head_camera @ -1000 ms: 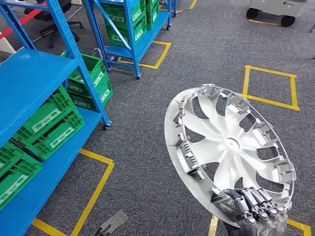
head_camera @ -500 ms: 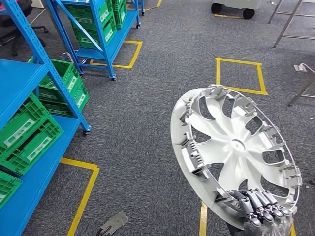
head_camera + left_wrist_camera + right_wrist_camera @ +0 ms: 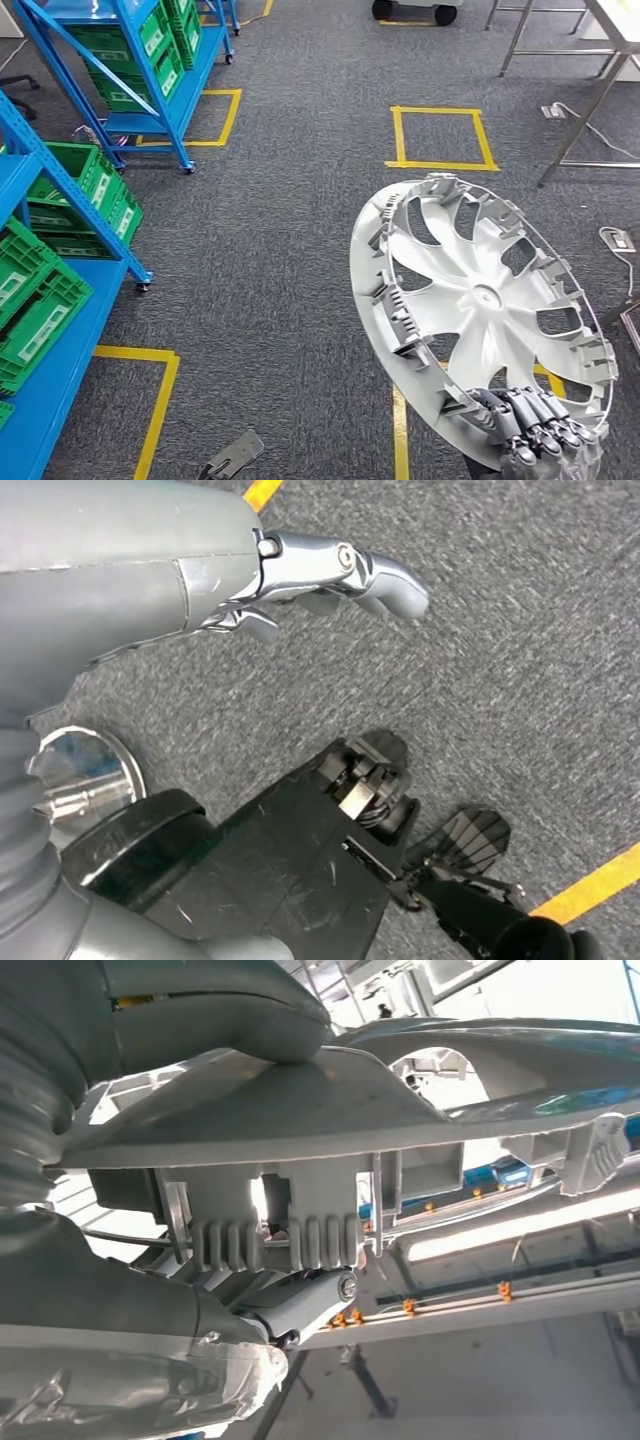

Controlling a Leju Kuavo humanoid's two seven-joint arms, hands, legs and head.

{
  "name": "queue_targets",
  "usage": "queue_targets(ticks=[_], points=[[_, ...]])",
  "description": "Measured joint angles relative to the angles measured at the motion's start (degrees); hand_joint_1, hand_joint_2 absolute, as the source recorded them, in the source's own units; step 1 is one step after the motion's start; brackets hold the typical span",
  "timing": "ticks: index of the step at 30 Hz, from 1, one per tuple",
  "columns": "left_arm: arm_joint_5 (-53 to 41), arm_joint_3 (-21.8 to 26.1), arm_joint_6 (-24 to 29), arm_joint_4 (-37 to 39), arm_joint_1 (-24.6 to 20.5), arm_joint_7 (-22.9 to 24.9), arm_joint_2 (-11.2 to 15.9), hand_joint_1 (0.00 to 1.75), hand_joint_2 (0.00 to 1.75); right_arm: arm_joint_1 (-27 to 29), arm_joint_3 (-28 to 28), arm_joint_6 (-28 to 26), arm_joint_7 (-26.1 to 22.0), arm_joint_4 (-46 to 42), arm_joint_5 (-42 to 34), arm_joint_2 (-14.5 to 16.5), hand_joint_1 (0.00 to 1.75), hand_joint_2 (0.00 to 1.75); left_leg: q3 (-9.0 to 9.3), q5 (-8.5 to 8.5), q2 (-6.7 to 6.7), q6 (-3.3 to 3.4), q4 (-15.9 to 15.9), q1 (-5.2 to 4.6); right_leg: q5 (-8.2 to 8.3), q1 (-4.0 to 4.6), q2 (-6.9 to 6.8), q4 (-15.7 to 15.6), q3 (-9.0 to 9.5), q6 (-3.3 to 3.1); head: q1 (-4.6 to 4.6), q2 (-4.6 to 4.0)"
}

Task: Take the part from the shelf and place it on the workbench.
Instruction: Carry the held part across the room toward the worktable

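Above the right hand [image 3: 532, 425], the silver wheel cover [image 3: 479, 305] stands tilted on edge, its ribbed inner side facing the head camera, its lower rim gripped by dark fingers [image 3: 521, 412] curled over the edge. From the right wrist, the thumb [image 3: 219, 1005] presses one face of the wheel cover [image 3: 317, 1100] while the clip ribs sit just beside the palm. Compared with the earlier frames, the whole scene has slid leftward as the camera turns: the blue shelf [image 3: 45, 330] with green crates [image 3: 34, 300] now sits further from the hand, and metal bench legs [image 3: 581, 110] have come into sight beyond it. The left hand [image 3: 332, 575] hangs over grey carpet [image 3: 287, 250], fingers apart, holding nothing.
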Motion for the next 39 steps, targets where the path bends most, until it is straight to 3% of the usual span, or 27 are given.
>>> queue_targets(ticks=[1,3,5,6,7,8,10,11,13,14,16,18,20,22,23,24,26,28,29,31,33,35,37,38,39], points=[[0.1,0.0,-0.1,0.0,0.0,0.0,0.0,0.0,1.75,0.1,0.0,0.0,0.0,0.0,0.0,0.1,1.75,1.75,-0.03,-0.24,-0.16,-0.26,0.2,0.1,0.12,-0.05,0.47,-0.1,-0.1,-0.31,0.02,0.0],[0.2,0.0,-0.2,0.0,-0.1,-0.1,-0.1,0.0,1.75,0.1,-0.1,0.0,-0.3,-0.1,0.0,0.3,1.75,1.75,-1.14,-2.35,-1.98,-0.82,2.8,0.3,0.41,-0.27,1.59,-0.2,-0.28,-0.99,-0.05,0.0],[0.3,0.0,-0.3,-0.1,0.0,-0.2,-0.1,0.0,1.75,0.1,-0.5,0.0,-1.4,-0.1,-0.1,0.7,1.75,1.75,-4.32,-6.11,-4.36,-1.1,9.8,0.41,0.59,-0.38,2.75,-0.3,-0.49,-1.42,-0.11,0.0],[0.3,0.1,-0.3,-0.1,0.1,-0.2,-0.1,0.0,1.75,0.1,-0.9,0.0,-2.5,-0.2,-0.1,1.2,1.75,1.75,-6.14,-7.55,-4.88,-1.12,13.5,0.42,0.64,-0.38,3.42,-0.3,-0.6,-1.53,-0.1,0.0],[0.3,0.1,-0.4,-0.1,0.2,-0.2,-0.1,0.0,1.75,0.1,-1.5,0.0,-3.8,-0.3,-0.2,1.9,1.75,1.75,-7.38,-8.02,-5.14,-1.1,15.9,0.43,0.71,-0.37,4.14,-0.2,-0.69,-1.57,-0.09,0.0],[0.3,0.2,-0.4,-0.1,0.3,-0.2,-0.1,0.0,1.75,0.2,-2.2,0.0,-5.3,-0.5,-0.2,2.6,1.75,1.75,-7.71,-7.34,-5.29,-1.04,16.2,0.44,0.77,-0.38,4.9,-0.2,-0.74,-1.55,-0.09,0.0],[0.3,0.2,-0.4,-0.1,0.3,-0.1,-0.1,0.0,1.75,0.3,-3.7,0.0,-8.0,-0.9,-0.2,4.0,1.75,1.75,-5.42,-3.46,-5.98,-0.89,11.0,0.59,0.95,-0.47,6.4,-0.2,-0.74,-1.36,-0.09,0.0],[0.3,0.3,-0.4,-0.1,0.2,-0.1,-0.1,0.0,1.75,0.4,-4.2,0.0,-8.8,-1.0,-0.2,4.5,1.75,1.75,-3.64,-1.6,-7.19,-0.87,7.2,0.78,1.03,-0.45,7.06,-0.2,-0.8,-1.16,-0.1,0.0],[0.3,0.3,-0.4,-0.1,0.1,-0.1,-0.2,0.0,1.75,0.6,-5.0,0.0,-10.0,-1.3,-0.1,5.2,1.75,1.75,-1.34,0.08,-9.45,-0.9,1.8,1.16,1.29,-0.39,8.23,0.0,-1.29,-0.63,-0.05,0.0],[0.3,0.3,-0.4,-0.1,0.1,-0.1,-0.3,0.0,1.75,0.8,-5.5,0.0,-10.8,-1.5,-0.1,5.7,1.75,1.75,-1.08,0.03,-10.03,-0.79,1.0,1.19,1.49,-0.43,8.77,0.0,-1.58,-0.26,-0.04,0.0],[0.4,0.3,-0.4,-0.1,0.0,-0.1,-0.4,0.0,1.75,1.3,-7.0,0.0,-13.3,-1.8,-0.1,7.0,1.75,1.75,-1.12,0.24,-9.1,-0.18,0.7,1.09,1.85,-0.67,9.51,-0.1,-2.17,0.45,-0.04,0.0],[0.4,0.4,-0.4,-0.1,0.0,-0.2,-0.4,0.0,1.75,1.6,-8.6,0.0,-16.0,-2.1,-0.1,8.6,1.75,1.75,-1.09,0.53,-7.83,0.56,0.4,1.12,0.56,-0.56,7.53,1.9,-3.47,0.91,0.26,0.0],[0.4,0.5,-0.5,-0.1,0.1,-0.2,-0.4,0.0,1.75,1.7,-9.8,0.0,-17.9,-2.3,0.0,9.8,1.75,1.75,-1.09,0.56,-6.4,0.97,0.4,0.97,-3.04,-0.36,4.32,8.6,-6.53,1.17,0.62,0.0],[0.4,0.7,-0.5,-0.1,0.4,-0.2,-0.3,0.0,1.75,1.8,-10.9,0.0,-19.1,-2.3,0.1,10.7,1.75,1.75,-1.1,0.5,-4.85,1.11,0.4,0.77,-5.89,-0.39,3.07,15.6,-9.54,1.31,0.68,0.0],[0.4,0.7,-0.6,-0.1,0.4,-0.2,-0.3,0.0,1.75,1.9,-11.4,0.0,-19.5,-2.3,0.1,11.1,1.75,1.75,-1.09,0.47,-4.14,1.14,0.4,0.72,-5.88,-0.39,2.88,16.5,-9.76,1.3,0.69,0.0],[0.4,0.8,-0.6,-0.1,0.4,-0.2,-0.3,0.0,1.75,2.1,-11.8,0.0,-20.0,-2.3,0.1,11.5,1.75,1.75,-1.05,0.44,-3.52,1.13,0.4,0.69,-4.91,-0.38,2.73,15.2,-8.81,1.23,0.69,0.0],[0.5,1.1,-0.6,-0.1,0.3,-0.4,-0.3,0.0,1.75,2.3,-12.7,0.0,-20.7,-2.4,0.1,12.4,1.75,1.75,-0.87,0.28,-2.48,0.95,0.4,0.65,-1.76,-0.27,1.49,7.6,-4.36,0.94,0.7,0.0],[0.5,1.3,-0.6,-0.1,0.3,-0.5,-0.3,0.0,1.75,2.3,-13.3,0.0,-21.2,-2.5,0.1,13.0,1.75,1.75,-0.78,0.03,-1.65,0.49,0.6,0.39,-0.18,0.12,-0.1,1.5,-0.79,0.35,0.68,0.0],[0.5,1.4,-0.6,-0.1,0.3,-0.6,-0.3,0.0,1.75,2.2,-13.6,0.0,-21.3,-2.6,0.1,13.3,1.75,1.75,-0.78,-0.01,-1.23,0.25,0.6,0.27,-0.14,0.34,-0.41,0.4,-0.24,0.01,0.66,0.0],[0.5,1.5,-0.6,-0.1,0.3,-0.7,-0.3,0.0,1.75,2.3,-14.2,0.0,-21.8,-2.7,0.1,13.8,1.75,1.75,-0.79,-0.07,-0.37,-0.22,0.6,0.25,0.06,0.48,0.55,0.2,-0.36,-0.7,0.65,0.0],[0.5,1.6,-0.6,-0.1,0.2,-0.7,-0.4,0.0,1.75,2.4,-14.8,0.0,-22.1,-2.9,0.1,14.4,1.75,1.75,-1.27,-1.26,-1.49,-0.78,1.9,0.42,0.34,0.28,1.59,-0.1,-0.43,-1.3,0.57,0.0],[0.5,1.6,-0.7,-0.1,0.2,-0.8,-0.4,0.0,1.75,2.4,-15.2,0.0,-22.3,-3.0,0.1,14.8,1.75,1.75,-3.77,-4.47,-3.96,-1.22,7.5,0.58,0.54,0.03,2.56,-0.2,-0.44,-1.71,0.41,0.0],[0.5,1.7,-0.7,-0.1,0.4,-0.8,-0.3,0.0,1.75,2.3,-15.5,0.0,-22.3,-3.0,0.1,15.0,1.75,1.75,-7.34,-7.3,-5.07,-1.38,14.8,0.62,0.61,-0.03,3.72,-0.2,-0.52,-1.89,0.36,0.0],[0.5,1.7,-0.7,-0.1,0.6,-0.8,-0.3,0.0,1.75,2.4,-15.6,0.0,-22.3,-3.0,0.1,15.1,1.75,1.75,-8.34,-7.35,-5.23,-1.41,16.5,0.63,0.64,-0.05,4.4,-0.2,-0.53,-1.9,0.36,0.0],[0.5,1.7,-0.7,-0.1,0.6,-0.8,-0.2,0.0,1.75,2.4,-15.8,0.0,-22.4,-3.0,0.1,15.1,1.75,1.75,-8.32,-6.28,-5.34,-1.41,16.0,0.66,0.68,-0.1,5.08,-0.2,-0.53,-1.86,0.36,0.0]])
